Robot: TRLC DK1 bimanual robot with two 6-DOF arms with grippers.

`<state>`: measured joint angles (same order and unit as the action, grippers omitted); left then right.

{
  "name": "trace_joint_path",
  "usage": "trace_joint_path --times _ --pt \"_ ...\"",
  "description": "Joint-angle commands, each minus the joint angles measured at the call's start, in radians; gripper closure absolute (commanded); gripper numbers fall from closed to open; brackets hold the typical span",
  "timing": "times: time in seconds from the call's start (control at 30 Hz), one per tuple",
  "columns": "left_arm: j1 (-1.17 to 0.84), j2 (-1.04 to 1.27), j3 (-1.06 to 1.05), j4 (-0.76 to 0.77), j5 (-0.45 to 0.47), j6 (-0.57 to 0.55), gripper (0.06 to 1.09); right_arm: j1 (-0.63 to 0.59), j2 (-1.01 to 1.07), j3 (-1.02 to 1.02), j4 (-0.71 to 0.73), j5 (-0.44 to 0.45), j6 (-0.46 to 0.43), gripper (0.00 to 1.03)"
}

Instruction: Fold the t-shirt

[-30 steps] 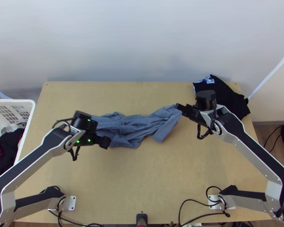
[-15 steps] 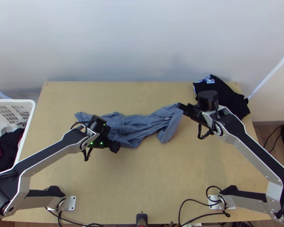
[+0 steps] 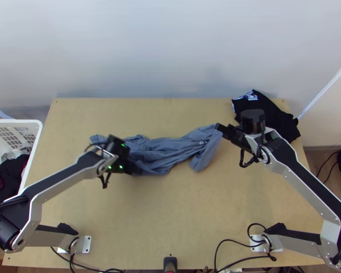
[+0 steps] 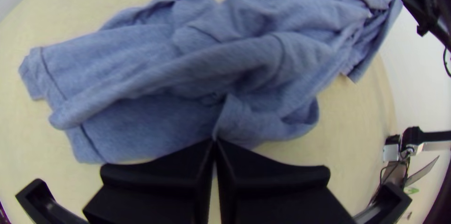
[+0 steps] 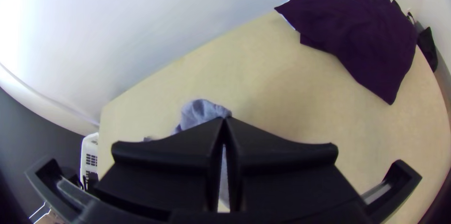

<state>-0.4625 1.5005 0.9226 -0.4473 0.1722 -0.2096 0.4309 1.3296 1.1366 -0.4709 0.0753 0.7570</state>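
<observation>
Stretching across the middle of the wooden counter (image 3: 170,214), a blue-grey t-shirt (image 3: 170,150) lies bunched and creased between two robot grippers. At one end, the right gripper (image 3: 219,128) has its jaws closed on the edge of the cloth; the gathered fabric meets the tips and hangs down from them, as the right wrist view also shows. Nearer the other end, the left gripper (image 3: 135,170) is over the shirt's near side, its jaws pressed together with the tips right at a fold of the fabric. Whether they pinch that fold or merely meet over it cannot be told. Most of the shirt is spread out ahead of those tips in the left wrist view, the far end rising toward the right gripper. A dark garment (image 3: 268,113) rests at the counter's far right corner; beside the left edge is a white laundry basket (image 3: 20,121) with clothes inside.
</observation>
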Motion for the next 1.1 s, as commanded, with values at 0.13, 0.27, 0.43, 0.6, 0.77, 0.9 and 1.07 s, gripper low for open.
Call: trace_joint_path --times 0.13,0.27,0.43,0.6,0.77,0.9,1.07 --pt "0.186 -0.108 0.194 -0.088 0.003 -0.017 1.05 -0.047 -0.036 -0.018 0.012 0.017 -0.021 1.00" --pt "0.259 -0.154 0.291 -0.123 0.001 -0.020 1.05 -0.055 -0.041 -0.008 0.011 0.020 -0.021 1.00" --pt "0.340 -0.169 0.421 -0.171 0.000 -0.030 1.05 -0.057 -0.040 0.051 0.011 0.021 -0.021 1.00" --pt "0.433 -0.172 0.524 -0.183 -0.002 -0.039 1.05 -0.073 -0.021 0.166 0.012 0.021 -0.027 1.00" --pt "0.489 -0.195 0.624 -0.209 -0.002 -0.043 1.05 -0.087 -0.023 0.285 0.012 0.020 -0.024 1.00" --pt "0.507 -0.247 0.679 -0.217 -0.002 -0.048 1.05 -0.084 -0.049 0.367 0.031 0.012 -0.024 1.00" --pt "0.535 -0.302 0.739 -0.191 -0.007 -0.070 1.05 -0.075 -0.070 0.439 0.120 0.009 -0.054 1.00"
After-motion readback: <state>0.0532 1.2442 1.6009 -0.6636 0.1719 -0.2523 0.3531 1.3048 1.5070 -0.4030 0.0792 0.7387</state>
